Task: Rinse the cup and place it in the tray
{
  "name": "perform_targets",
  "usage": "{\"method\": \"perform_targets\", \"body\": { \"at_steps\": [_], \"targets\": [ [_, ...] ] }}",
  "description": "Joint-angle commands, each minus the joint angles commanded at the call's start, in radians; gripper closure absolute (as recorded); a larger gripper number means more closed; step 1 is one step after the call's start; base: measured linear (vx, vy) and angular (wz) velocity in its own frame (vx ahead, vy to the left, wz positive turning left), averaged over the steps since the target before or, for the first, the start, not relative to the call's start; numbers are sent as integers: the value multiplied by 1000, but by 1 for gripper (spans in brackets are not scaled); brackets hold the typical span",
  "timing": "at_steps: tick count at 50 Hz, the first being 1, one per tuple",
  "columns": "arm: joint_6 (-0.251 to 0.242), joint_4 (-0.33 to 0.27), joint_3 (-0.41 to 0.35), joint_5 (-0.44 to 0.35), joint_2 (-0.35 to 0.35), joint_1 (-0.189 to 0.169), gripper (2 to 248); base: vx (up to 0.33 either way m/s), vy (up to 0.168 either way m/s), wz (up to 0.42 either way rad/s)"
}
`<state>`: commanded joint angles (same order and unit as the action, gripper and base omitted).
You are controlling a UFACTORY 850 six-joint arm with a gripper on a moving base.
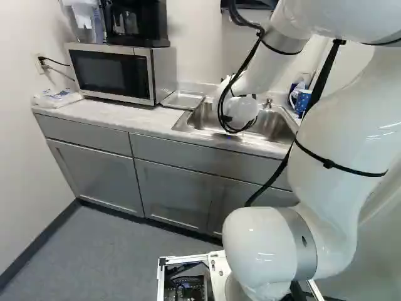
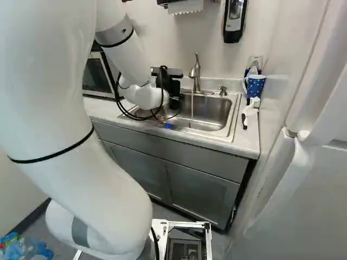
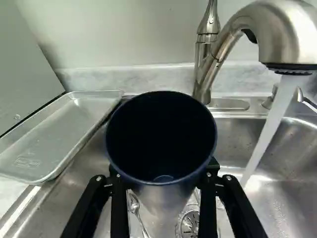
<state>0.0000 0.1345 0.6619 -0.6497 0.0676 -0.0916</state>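
A black hand [image 2: 172,81], its fingers parted to the width of a dark blue cup [image 3: 161,136], clasps it from both sides over a steel sink [image 3: 292,198]. With twelve o'clock straight ahead of the hand, tap water [image 3: 270,124] streams at two, beside the cup; a metal tray [image 3: 54,134] lies at ten on the pale bench [image 2: 246,143], near a microwave [image 1: 109,72]. A patterned blue mug [image 2: 256,85] stands across the sink from the tray.
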Motion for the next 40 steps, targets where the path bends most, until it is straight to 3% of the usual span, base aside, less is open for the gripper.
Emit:
{"method": "perform_targets", "body": {
  "at_steps": [23, 40],
  "targets": [
    [0, 0, 2, 45, 2, -7, 126, 0, 0, 0],
    [0, 0, -6, 51, -6, -45, 126, 0, 0, 0]
  ]
}}
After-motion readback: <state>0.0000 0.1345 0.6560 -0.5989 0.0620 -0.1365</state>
